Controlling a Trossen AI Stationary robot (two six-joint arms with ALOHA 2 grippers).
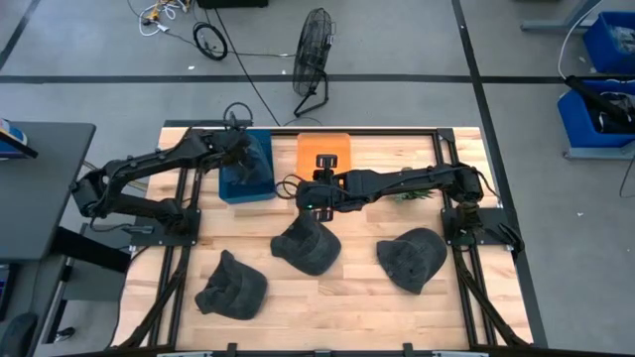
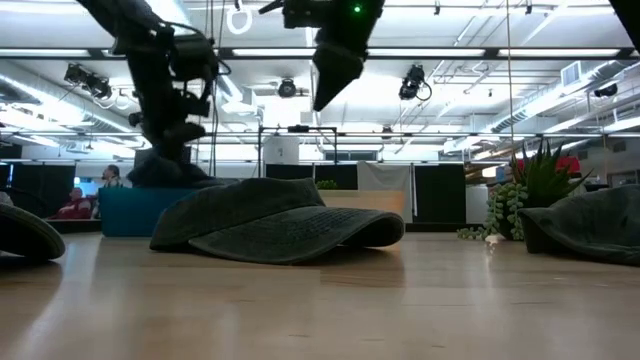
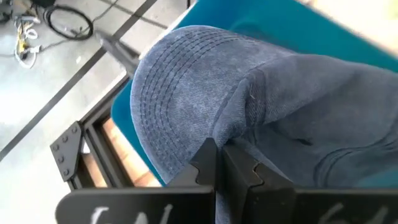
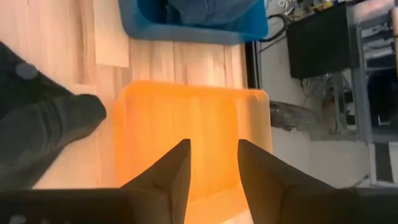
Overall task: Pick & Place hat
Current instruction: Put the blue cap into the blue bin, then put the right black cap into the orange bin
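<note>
Three dark hats lie brim-down on the wooden table: a middle hat (image 1: 308, 245) (image 2: 280, 222), a near-left one (image 1: 233, 288) and a right one (image 1: 412, 260). A fourth, blue-grey hat (image 3: 205, 93) sits over the blue bin (image 1: 246, 171) (image 3: 292, 34). My left gripper (image 1: 250, 157) (image 3: 219, 149) is shut on it. My right gripper (image 1: 324, 162) (image 4: 213, 144) hovers open above the orange bin (image 1: 325, 149) (image 4: 193, 130), holding nothing. The middle hat's edge (image 4: 37, 134) shows beside that bin. My left gripper pinches a raised fold of the blue-grey hat's crown (image 3: 239, 134), close behind the stitched brim (image 3: 168, 87), between its two fingers. It comes from above, slanting down over the blue bin. The hat bulges out ahead of the fingers, its lower side inside the bin's walls.
The blue and orange bins stand side by side at the table's far edge. A small plant (image 2: 530, 190) stands at the far right. A black metal frame (image 1: 437, 139) runs round the table. Bare wood lies between the hats and along the near edge.
</note>
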